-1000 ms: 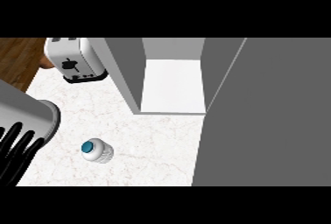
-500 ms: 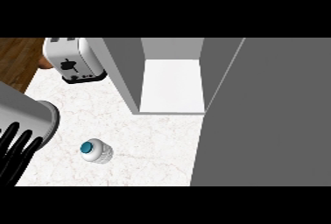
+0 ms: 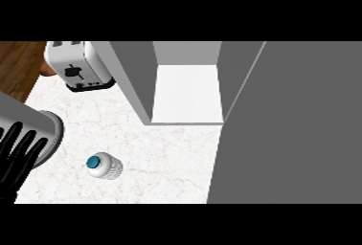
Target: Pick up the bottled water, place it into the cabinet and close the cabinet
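The bottled water [image 3: 104, 165] stands upright on the white marble counter [image 3: 155, 148], seen from above as a clear ribbed body with a blue cap. My left hand [image 3: 17, 155] shows at the left edge with its black fingers straight and pointing up, a short way left of the bottle and not touching it. The open cabinet [image 3: 187, 93] stands beyond the bottle with a bare white floor inside. Its grey door [image 3: 290, 124] swings out along the right side. My right hand is out of sight.
A white toaster [image 3: 74, 66] sits at the back left near the counter's edge, with wooden floor [image 3: 17, 67] beyond. The cabinet's left wall [image 3: 133, 79] stands between toaster and opening. The door panel covers the right part of the counter.
My left hand has drifted slightly up at the view's edge. The bottle, the toaster and the cabinet have stayed where they were.
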